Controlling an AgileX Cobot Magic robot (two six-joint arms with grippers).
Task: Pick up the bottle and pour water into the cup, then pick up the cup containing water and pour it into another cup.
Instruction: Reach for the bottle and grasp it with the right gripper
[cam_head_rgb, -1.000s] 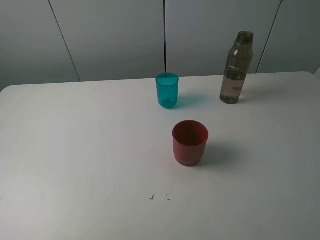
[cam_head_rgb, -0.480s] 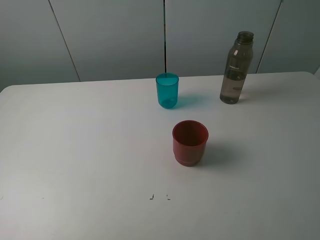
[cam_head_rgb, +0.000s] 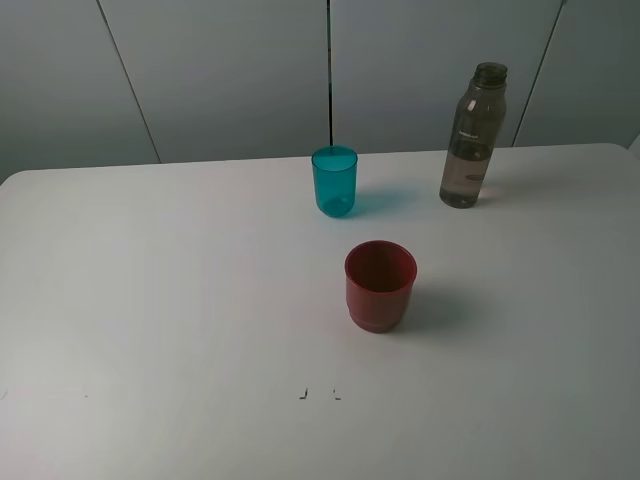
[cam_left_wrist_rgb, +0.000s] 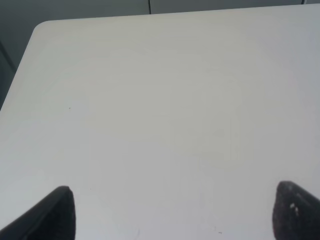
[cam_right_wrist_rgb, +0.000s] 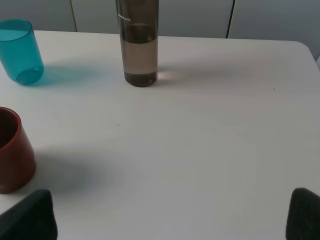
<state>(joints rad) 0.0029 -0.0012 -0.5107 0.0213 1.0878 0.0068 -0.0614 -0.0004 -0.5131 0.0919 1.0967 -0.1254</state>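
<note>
Overhead view: three items stand upright on the white table (cam_head_rgb: 150, 300), none touching another.

- Bottle (cam_head_rgb: 472, 140): far right of the table, close to the back edge. Liquid shows in its lower part. We cannot tell whether a cap is on.
- Teal cup (cam_head_rgb: 334, 181): far middle, well to the left of the bottle. We cannot tell what is in it.
- Red cup (cam_head_rgb: 380, 285): nearer the front, mid-table, slightly right of the teal cup and well apart from both other items. Its mouth faces up and the inside reads dark.
- Two small dark marks (cam_head_rgb: 318, 394) sit on the tabletop toward the front edge.
- Grey wall panels (cam_head_rgb: 230, 70) stand behind the table.

Left gripper (cam_left_wrist_rgb: 175, 215): in the wrist view we see two black fingertips (cam_left_wrist_rgb: 57, 215) partly open at the frame's corners. Only bare tabletop lies between them, and nothing is held.

Right gripper (cam_right_wrist_rgb: 170, 217): its fingertips (cam_right_wrist_rgb: 30, 217) are spread wide, with nothing between them. It hangs over the table, well short of the items. In its view we see the bottle (cam_right_wrist_rgb: 139, 45) straight ahead, the teal cup (cam_right_wrist_rgb: 21, 51) off to one side of it, and the red cup (cam_right_wrist_rgb: 12, 152) closer in on that same side.
</note>
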